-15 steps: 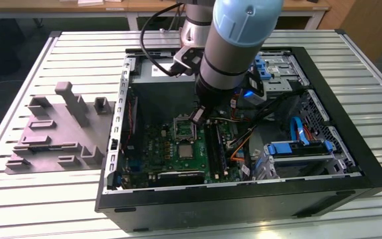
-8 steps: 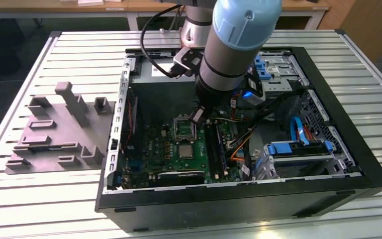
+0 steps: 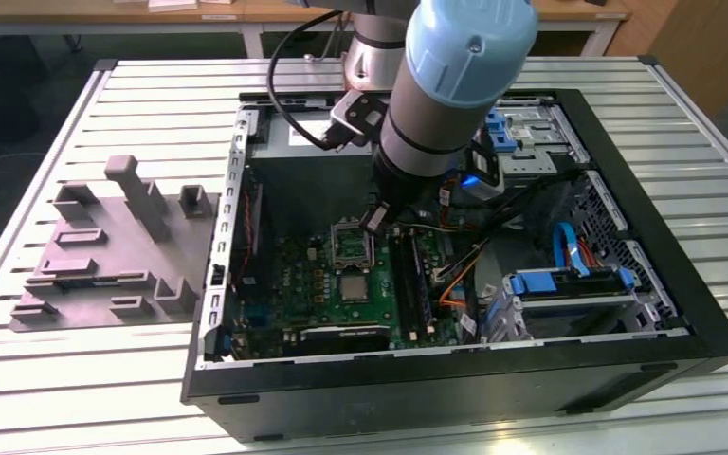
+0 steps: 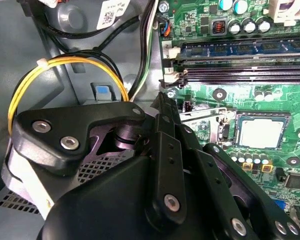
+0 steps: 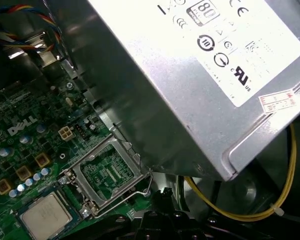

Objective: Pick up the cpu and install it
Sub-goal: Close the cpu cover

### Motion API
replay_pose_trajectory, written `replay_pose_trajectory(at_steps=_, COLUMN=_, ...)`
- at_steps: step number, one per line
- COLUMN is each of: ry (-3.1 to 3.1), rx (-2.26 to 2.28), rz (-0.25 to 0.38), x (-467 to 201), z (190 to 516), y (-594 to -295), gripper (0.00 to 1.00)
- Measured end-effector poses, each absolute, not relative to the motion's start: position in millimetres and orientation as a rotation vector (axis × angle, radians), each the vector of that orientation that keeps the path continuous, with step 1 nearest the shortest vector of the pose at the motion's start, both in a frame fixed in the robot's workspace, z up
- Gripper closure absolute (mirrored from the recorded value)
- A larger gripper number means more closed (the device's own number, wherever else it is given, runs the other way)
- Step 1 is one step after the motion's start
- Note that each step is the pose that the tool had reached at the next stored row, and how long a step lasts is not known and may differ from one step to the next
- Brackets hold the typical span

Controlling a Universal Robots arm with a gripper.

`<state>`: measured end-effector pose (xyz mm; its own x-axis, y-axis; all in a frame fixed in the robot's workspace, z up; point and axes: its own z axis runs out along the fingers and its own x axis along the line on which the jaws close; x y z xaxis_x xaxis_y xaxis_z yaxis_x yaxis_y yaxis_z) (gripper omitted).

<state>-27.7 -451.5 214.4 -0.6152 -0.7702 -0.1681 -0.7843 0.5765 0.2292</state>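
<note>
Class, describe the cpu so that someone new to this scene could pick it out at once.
Look inside the open black computer case at the green motherboard. Near its middle lies the cpu, a small flat square. Its silvery top sets it apart from the empty hinged metal frame beside it.

exterior view high; both wrist views close on motherboard [image 4: 240, 102] [image 5: 20, 107]

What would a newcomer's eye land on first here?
A robot arm with a pale blue joint reaches into an open computer case, its gripper low over the green motherboard. The cpu lies in its socket, the metal frame swung open beside it. A grey tray sits at the exterior view's left.
</note>
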Motion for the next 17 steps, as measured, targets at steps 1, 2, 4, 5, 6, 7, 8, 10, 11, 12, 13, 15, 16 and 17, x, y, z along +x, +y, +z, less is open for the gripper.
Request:
replay_pose_trajectory(at_steps=1, ry=2.746, rx=-1.353, rz=0.435, x=-28.0, z=214.1, y=-451.5, gripper=0.89)
replay_pose_trajectory(at_steps=2, ry=2.748, rx=-1.352, rz=0.432, x=-28.3, z=213.8, y=-451.5, gripper=0.89)
replay_pose_trajectory(at_steps=4, ry=2.751, rx=-1.349, rz=0.428, x=-29.1, z=213.3, y=-451.5, gripper=0.89)
replay_pose_trajectory(at_steps=5, ry=2.753, rx=-1.347, rz=0.425, x=-29.6, z=213.1, y=-451.5, gripper=0.89)
replay_pose_trajectory(at_steps=6, ry=2.756, rx=-1.346, rz=0.419, x=-29.8, z=212.8, y=-451.5, gripper=0.89)
replay_pose_trajectory(at_steps=7, ry=2.757, rx=-1.345, rz=0.414, x=-29.8, z=212.5, y=-451.5, gripper=0.89)
replay_pose_trajectory(at_steps=8, ry=2.758, rx=-1.344, rz=0.411, x=-29.7, z=212.5, y=-451.6, gripper=0.89)
replay_pose_trajectory(at_steps=10, ry=2.759, rx=-1.342, rz=0.411, x=-29.8, z=212.4, y=-451.6, gripper=0.89)
replay_pose_trajectory(at_steps=11, ry=2.76, rx=-1.34, rz=0.411, x=-29.8, z=212.2, y=-451.5, gripper=0.89)
replay_pose_trajectory(at_steps=12, ry=2.76, rx=-1.339, rz=0.411, x=-29.8, z=211.8, y=-451.5, gripper=0.89)
replay_pose_trajectory(at_steps=13, ry=2.76, rx=-1.338, rz=0.411, x=-29.8, z=211.3, y=-451.5, gripper=0.89)
replay_pose_trajectory(at_steps=15, ry=2.761, rx=-1.338, rz=0.411, x=-29.8, z=209.9, y=-451.4, gripper=0.89)
replay_pose_trajectory(at_steps=16, ry=2.761, rx=-1.337, rz=0.411, x=-29.8, z=209.1, y=-451.4, gripper=0.89)
replay_pose_trajectory(at_steps=17, ry=2.761, rx=-1.337, rz=0.411, x=-29.8, z=208.3, y=-451.4, gripper=0.89)
